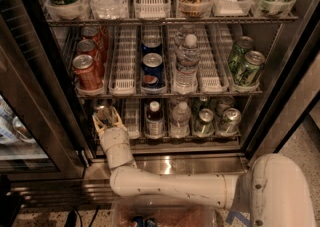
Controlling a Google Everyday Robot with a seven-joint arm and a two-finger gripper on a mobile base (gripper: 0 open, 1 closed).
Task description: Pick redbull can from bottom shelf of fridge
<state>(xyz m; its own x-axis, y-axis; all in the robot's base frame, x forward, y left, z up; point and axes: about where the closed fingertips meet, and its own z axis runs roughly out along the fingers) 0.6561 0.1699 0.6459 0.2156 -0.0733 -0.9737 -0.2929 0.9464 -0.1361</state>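
The fridge (282, 96) stands open in front of me. On the bottom shelf (175, 147), in the leftmost lane, stands the slim silver redbull can (103, 113); only its shiny top and a little of its side show. My gripper (105, 120) reaches up into that lane from the white arm (170, 185) below. It is closed, with one cream finger on each side of the can, which sits between the jaws. The can's lower part is hidden behind the gripper.
The same shelf holds a dark bottle (155, 118), a water bottle (180, 118) and several green-tinted silver cans (204, 121). The rack above holds red cola cans (86, 71), blue cans (151, 68), a water bottle (186, 66) and green cans (247, 63). The glass door (30, 101) hangs open at right.
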